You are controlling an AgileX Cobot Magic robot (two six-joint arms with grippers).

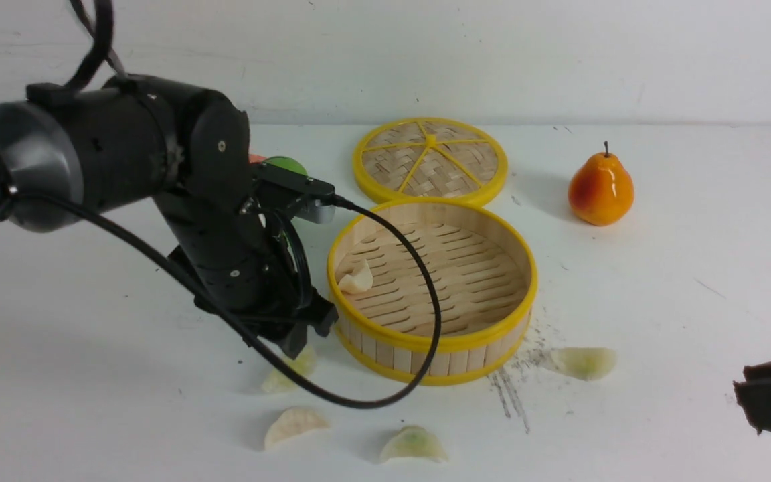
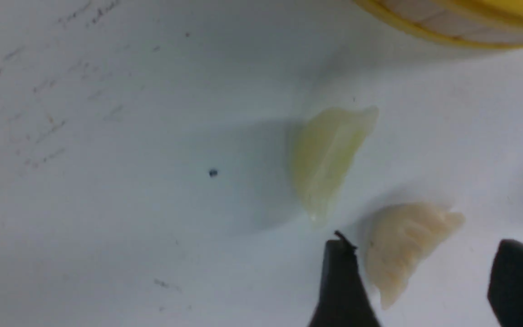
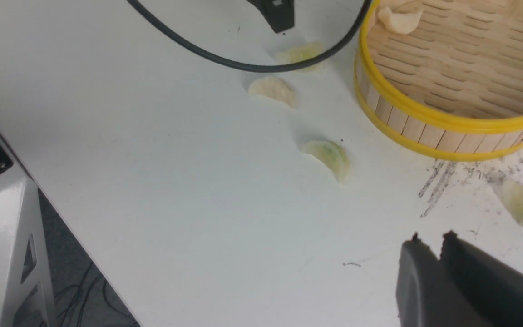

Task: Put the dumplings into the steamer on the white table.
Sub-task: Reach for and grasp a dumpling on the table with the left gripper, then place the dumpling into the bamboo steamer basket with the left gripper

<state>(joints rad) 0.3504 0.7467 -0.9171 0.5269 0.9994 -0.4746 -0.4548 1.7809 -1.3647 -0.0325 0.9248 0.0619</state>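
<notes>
Here, left pincer gapes, right pincer closed, both empty; scuffed white table, white wall.

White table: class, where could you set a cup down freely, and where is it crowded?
Bare: the stretch between the pear, the steamer and the right gripper; also the near-left corner, left of the dumplings. Crowded: before the steamer, with four dumplings, the left gripper and its cable.

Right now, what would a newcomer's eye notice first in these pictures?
The yellow-rimmed bamboo steamer in the middle comes first, with one dumpling inside by its left wall. The bulky black left arm looms beside it on the left, and an orange pear stands at the back right.
</notes>
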